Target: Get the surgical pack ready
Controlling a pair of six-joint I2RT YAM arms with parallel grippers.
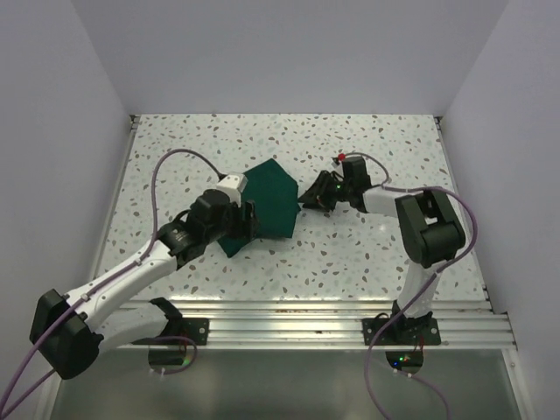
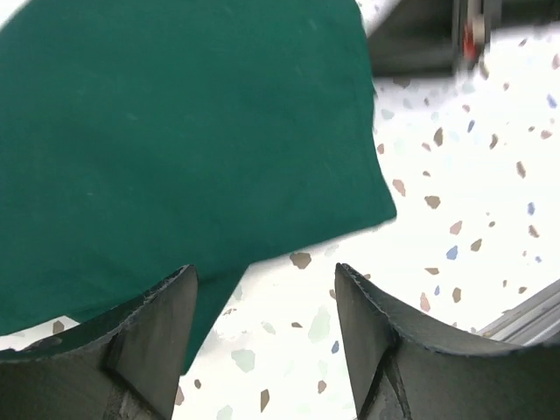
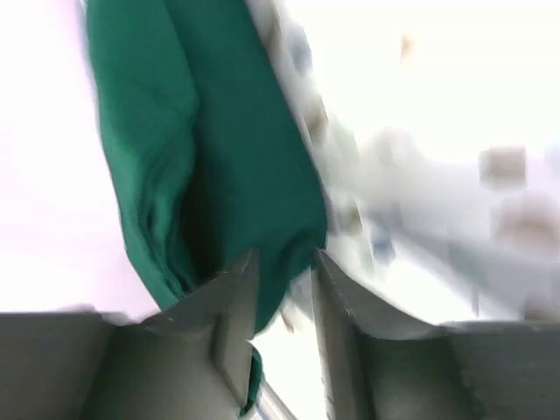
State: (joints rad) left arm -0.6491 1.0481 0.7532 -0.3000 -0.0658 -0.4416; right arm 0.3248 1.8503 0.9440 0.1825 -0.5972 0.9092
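The surgical pack shows as a dark green cloth (image 1: 269,203), folded into an angular bundle on the speckled table (image 1: 376,140). My left gripper (image 1: 248,220) sits at its lower left edge. In the left wrist view that gripper (image 2: 262,271) is open, with only bare table between its fingers and the cloth (image 2: 175,131) just ahead, its edge beside the left finger. My right gripper (image 1: 306,198) is at the cloth's right corner. In the blurred right wrist view it (image 3: 285,255) stands narrowly open, with a fold of cloth (image 3: 236,157) hanging between the fingertips.
A ribbed metal rail (image 1: 332,319) runs along the near table edge, and it shows again as the rail (image 2: 534,315) at the left wrist view's corner. White walls close in the left, back and right sides. Purple cables loop from both arms.
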